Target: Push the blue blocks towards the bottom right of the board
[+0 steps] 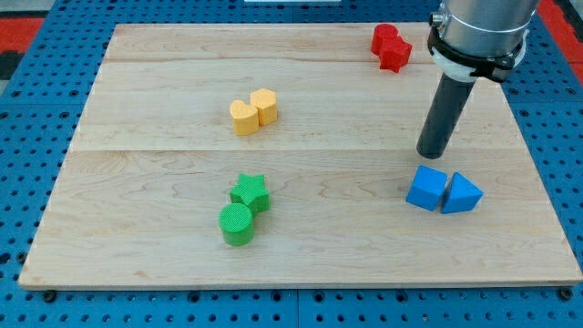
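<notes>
Tip (432,153) of my rod, bare and holding nothing, sat just above the blue cube (426,189) and blue triangle (461,194), which touched. I judged that spot good for shoving both toward the board's (146,219) bottom right.

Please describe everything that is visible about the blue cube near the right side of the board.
The blue cube is a small, solid-looking block with a matte, evenly painted surface; its top face and two lighter and darker side faces show. It sits flat on the wooden board, turned a little so one corner faces the view's bottom. Its right side touches the blue triangular block. My tip stands just above it toward the view's top, apparently not touching it.
</notes>
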